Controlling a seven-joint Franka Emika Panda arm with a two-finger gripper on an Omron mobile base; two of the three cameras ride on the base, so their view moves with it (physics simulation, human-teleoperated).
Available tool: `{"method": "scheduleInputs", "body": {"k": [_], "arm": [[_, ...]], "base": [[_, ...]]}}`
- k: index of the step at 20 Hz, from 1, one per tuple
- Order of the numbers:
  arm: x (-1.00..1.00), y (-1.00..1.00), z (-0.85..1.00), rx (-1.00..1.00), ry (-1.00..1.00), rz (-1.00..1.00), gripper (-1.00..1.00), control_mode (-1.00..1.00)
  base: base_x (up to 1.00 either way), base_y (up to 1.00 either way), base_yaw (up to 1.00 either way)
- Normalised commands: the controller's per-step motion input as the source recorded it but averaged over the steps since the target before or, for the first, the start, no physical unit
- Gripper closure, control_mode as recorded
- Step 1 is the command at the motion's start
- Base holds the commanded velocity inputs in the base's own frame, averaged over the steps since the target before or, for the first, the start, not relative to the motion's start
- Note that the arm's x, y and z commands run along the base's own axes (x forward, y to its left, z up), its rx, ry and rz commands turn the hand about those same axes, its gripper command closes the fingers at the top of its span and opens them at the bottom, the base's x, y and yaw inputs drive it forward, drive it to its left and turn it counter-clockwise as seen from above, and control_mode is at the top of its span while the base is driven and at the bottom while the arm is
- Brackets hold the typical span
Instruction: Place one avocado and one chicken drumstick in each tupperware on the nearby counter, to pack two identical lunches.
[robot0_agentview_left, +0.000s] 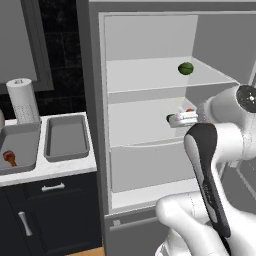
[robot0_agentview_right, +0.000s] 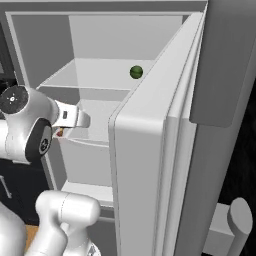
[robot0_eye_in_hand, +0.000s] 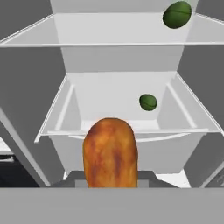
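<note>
Fridge shelf (robot0_eye_in_hand: 113, 94) edge near, pincer (robot0_eye_in_hand: 110, 183) gripping drumstick (robot0_eye_in_hand: 110, 151)

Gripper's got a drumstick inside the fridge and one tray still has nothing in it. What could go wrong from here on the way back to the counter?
1. The drumstick sits end-on in the gripper; a fast swing could loosen it.
2. The arm is reaching in past the open fridge door, so backing out could clip it.
3. The left tupperware already holds a drumstick; this one belongs in the empty tupperware.
</note>
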Motion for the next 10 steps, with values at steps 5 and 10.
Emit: {"method": "scheduleInputs", "body": {"k": [5, 10], "arm": [[-0.76, -0.07, 0.38, 0.01, 0.09, 0.00, 1.00, -1.00], [-0.75, 0.00, 0.10, 0.00, -0.01, 0.00, 1.00, -1.00]], "base": [[0.00, 0.00, 0.00], [0.00, 0.00, 0.00]]}}
